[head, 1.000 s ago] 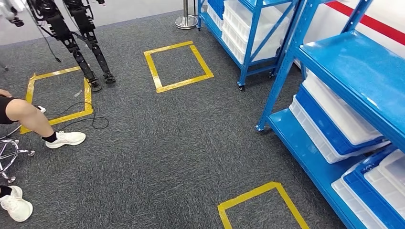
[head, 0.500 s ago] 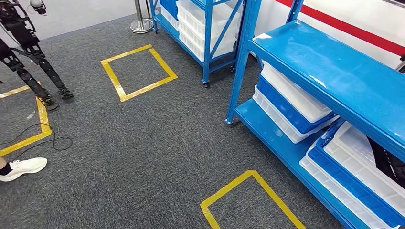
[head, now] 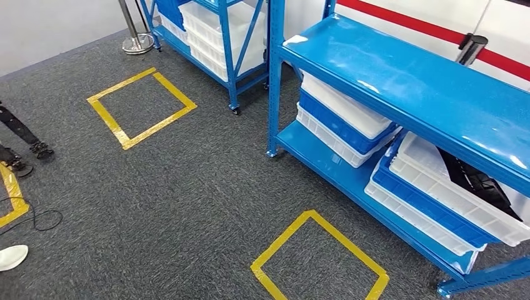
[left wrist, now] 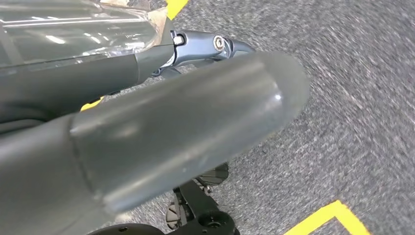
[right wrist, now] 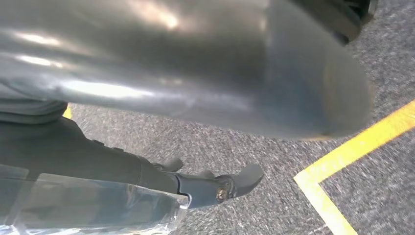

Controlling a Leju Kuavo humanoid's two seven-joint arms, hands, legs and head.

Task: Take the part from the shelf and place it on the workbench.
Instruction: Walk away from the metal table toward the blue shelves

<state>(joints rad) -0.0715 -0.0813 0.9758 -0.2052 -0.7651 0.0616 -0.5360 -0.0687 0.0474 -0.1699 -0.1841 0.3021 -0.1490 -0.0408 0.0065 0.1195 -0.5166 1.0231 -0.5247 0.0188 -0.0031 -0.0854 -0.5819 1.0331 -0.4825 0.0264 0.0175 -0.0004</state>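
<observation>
Since the earlier pictures the camera has swung right: the whole floor scene has slid leftward, so the blue shelf (head: 400,87) now spans the right half of the head view, and the far yellow tape square (head: 141,107) sits nearer the left edge; this is the view turning, not the things moving. On the shelf's lower level two stacks of white and blue bins stand side by side. The right stack's top white bin (head: 459,199) holds the black part (head: 478,181), lying tilted inside it and partly hidden under the top board. The left stack (head: 340,122) is just beside it, toward the shelf's front post. A second tape square (head: 320,257) lies on the grey carpet (head: 187,194) in front of the shelf. A second blue rack (head: 215,31) with white bins stands further back, with a metal post base (head: 137,42) near it. At the left edge are a white shoe (head: 12,256), a black cable (head: 37,219) and the dark feet of another robot (head: 25,153). Both wrist views look down at carpet and yellow tape past blurred grey covers: the left hand (left wrist: 161,132) and right hand (right wrist: 195,73) hang by the body, and whether their fingers are apart or curled cannot be told.
</observation>
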